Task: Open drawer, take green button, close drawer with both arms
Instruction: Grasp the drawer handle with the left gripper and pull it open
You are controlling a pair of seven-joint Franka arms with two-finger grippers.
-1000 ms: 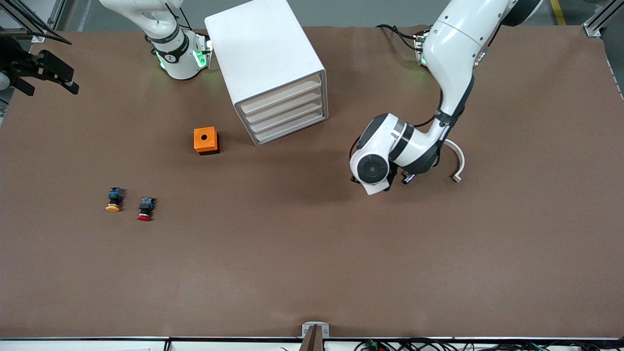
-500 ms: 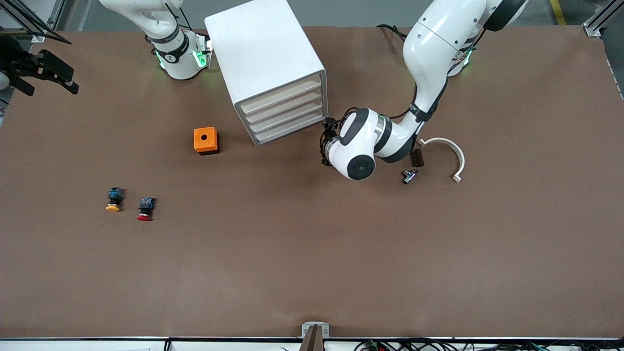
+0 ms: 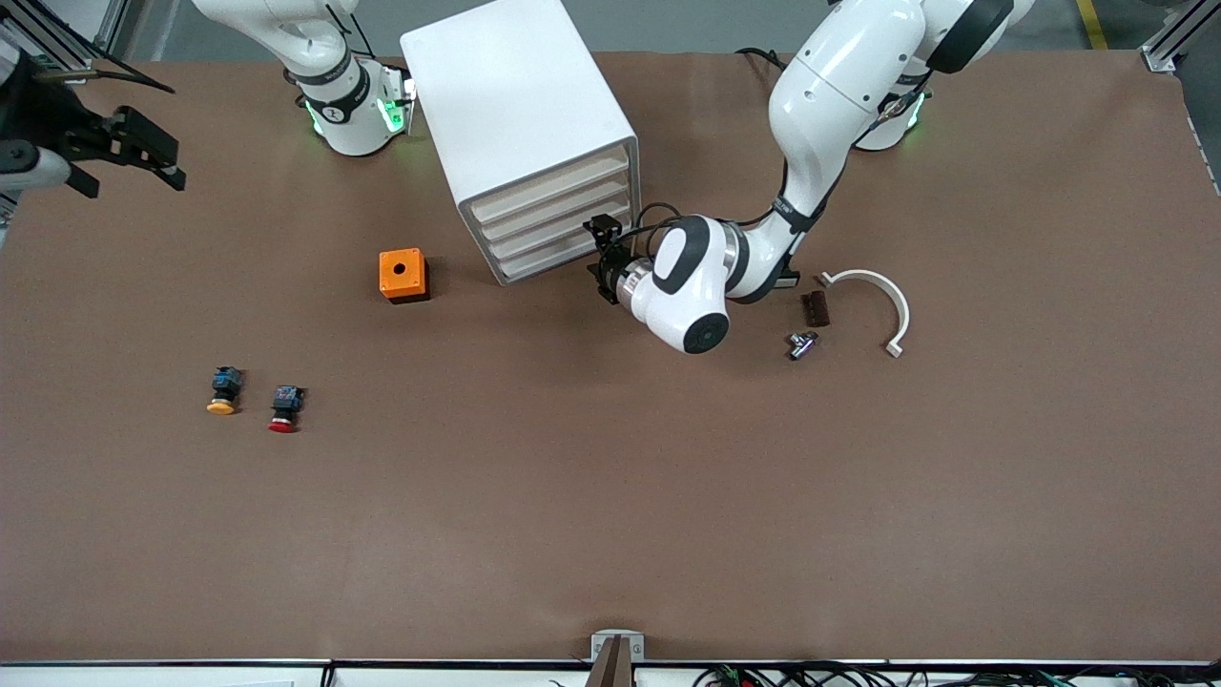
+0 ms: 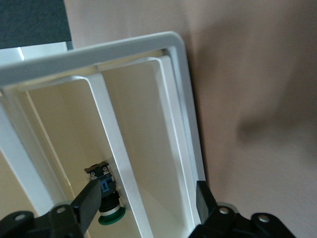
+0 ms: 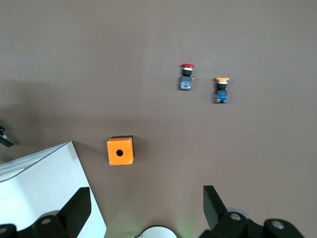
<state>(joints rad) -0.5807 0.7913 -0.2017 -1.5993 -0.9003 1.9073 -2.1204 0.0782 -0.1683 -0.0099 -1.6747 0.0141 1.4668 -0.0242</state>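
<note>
Black left fingers [image 4: 92, 197]: spread wide, gripping nothing, one on each side of a drawer front.
Left gripper [image 3: 602, 259]: low at the front of the drawer cabinet [image 3: 520, 124], at about 4 o'clock from the cabinet in the front view.
Button [image 4: 106, 197]: green cap, lies inside one cabinet compartment, partly hidden by one left finger; not seen in the front view.
Drawers: all look pushed in from the front view; none pulled out yet.
Step in hand: judged as lining up on the drawer that holds the button, before the pull.
Do it well: hook the drawer lip squarely, pull straight along the drawer's axis, go slow so the light cabinet does not slide or twist.
Risk: fingers slip off the thin lip, or the wrong drawer gets taken.
Right gripper [image 3: 153, 159]: fingers apart, empty, over the table edge at the right arm's end, about 9 o'clock from the cabinet; this arm is moving in toward the cabinet.
Orange box [image 3: 403, 275]: on the table, 8 o'clock from the cabinet, nearer the front camera.
Red button [image 3: 284, 408], yellow button [image 3: 223, 391]: side by side, nearer the camera than the box; not wanted.
</note>
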